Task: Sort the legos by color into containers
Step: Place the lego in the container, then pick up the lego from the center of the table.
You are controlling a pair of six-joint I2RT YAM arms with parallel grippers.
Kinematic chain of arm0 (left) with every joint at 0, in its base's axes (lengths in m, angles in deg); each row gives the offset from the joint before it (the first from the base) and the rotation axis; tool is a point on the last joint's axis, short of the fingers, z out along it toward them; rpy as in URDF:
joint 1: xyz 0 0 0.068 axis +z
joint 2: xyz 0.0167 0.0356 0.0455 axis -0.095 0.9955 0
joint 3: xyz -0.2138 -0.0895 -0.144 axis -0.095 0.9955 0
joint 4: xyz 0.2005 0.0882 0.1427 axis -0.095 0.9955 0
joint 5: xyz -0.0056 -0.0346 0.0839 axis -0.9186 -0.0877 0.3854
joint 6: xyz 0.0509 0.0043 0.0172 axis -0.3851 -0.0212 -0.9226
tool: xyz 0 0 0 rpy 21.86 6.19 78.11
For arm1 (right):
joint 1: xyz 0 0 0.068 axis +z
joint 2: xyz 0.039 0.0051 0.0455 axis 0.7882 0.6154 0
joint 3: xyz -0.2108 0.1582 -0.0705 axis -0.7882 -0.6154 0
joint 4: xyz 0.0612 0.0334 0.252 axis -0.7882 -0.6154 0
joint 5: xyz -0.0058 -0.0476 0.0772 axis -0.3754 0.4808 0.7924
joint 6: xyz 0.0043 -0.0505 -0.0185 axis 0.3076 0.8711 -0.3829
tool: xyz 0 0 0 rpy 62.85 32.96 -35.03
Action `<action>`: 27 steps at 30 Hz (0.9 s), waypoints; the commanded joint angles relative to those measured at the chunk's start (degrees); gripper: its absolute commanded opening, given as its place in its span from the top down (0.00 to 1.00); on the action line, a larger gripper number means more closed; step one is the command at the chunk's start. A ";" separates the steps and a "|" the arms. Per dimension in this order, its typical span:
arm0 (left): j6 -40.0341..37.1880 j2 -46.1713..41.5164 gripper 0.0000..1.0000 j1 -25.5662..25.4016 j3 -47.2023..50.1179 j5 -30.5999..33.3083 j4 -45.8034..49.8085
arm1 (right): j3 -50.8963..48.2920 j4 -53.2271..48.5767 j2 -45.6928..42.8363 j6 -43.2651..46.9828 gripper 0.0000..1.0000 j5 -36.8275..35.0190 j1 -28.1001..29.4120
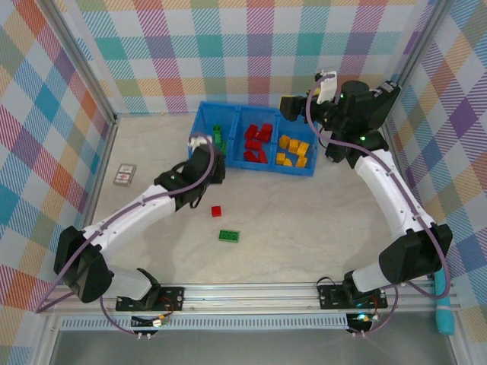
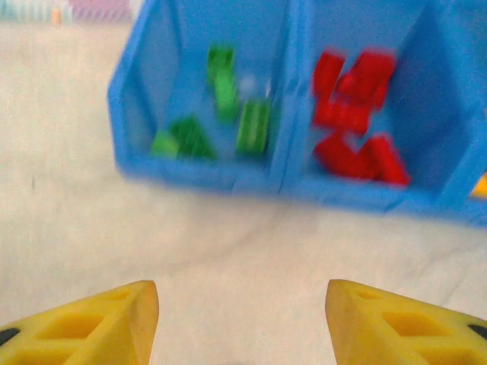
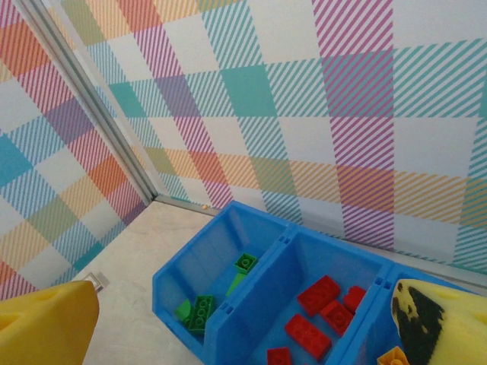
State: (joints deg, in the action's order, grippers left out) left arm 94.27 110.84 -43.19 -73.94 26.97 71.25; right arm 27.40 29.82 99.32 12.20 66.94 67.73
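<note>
Left pincer (image 2: 242, 304) first: its two yellow fingers (image 2: 114, 319) stand wide apart with nothing between them, well above the pale table (image 1: 304, 220) and just short of the near wall of the blue bin (image 1: 262, 166). From my left wrist, through some blur, I look straight at the bin's left compartment, where the green bricks (image 2: 221, 114) lie, and at the middle one with the red bricks (image 2: 354, 114). From above, that arm reaches diagonally from its base toward the bin's near left corner. My right pincer (image 3: 243, 327) is also spread wide and holds nothing; one yellow finger (image 3: 46, 323) sits at each lower corner of the wrist view. It hangs high above the right end of the bin, near the plaid back wall. Below it I see green bricks (image 3: 202, 310) in the far-left compartment, red bricks (image 3: 319, 293) in the middle, and the corner of one yellow-orange brick (image 3: 388, 356) beside the right finger. The overhead camera shows the yellow-orange bricks (image 1: 293, 150) gathered in the right compartment. Two pieces lie unsorted on the table in front of the bin: a loose red brick (image 1: 216, 211) beside my left forearm, and a loose green brick (image 1: 228, 236) a little nearer the bases. A printed card (image 1: 124, 175) lies well apart, off to the left.
</note>
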 commanded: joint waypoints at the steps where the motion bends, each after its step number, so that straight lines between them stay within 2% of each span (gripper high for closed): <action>1: 12.36 -1.11 0.40 0.04 7.79 -3.73 7.33 | 0.87 2.59 1.28 -2.65 0.01 3.34 -0.28; 10: 16.28 2.07 0.38 -1.24 11.09 -6.65 3.38 | 0.54 4.36 2.03 -4.42 0.01 7.53 -0.26; 16: 17.17 7.20 0.31 -3.52 10.10 -7.90 2.39 | 1.08 3.15 1.94 -2.09 0.01 8.33 -0.30; 27: 17.96 13.86 0.31 -5.82 9.28 -5.91 0.69 | 1.50 1.21 1.12 1.43 0.01 9.67 -0.24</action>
State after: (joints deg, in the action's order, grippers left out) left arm 111.32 123.89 -48.57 -63.06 19.58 72.17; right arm 27.42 31.22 101.25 11.83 74.91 67.73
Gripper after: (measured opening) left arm 0.697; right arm 0.987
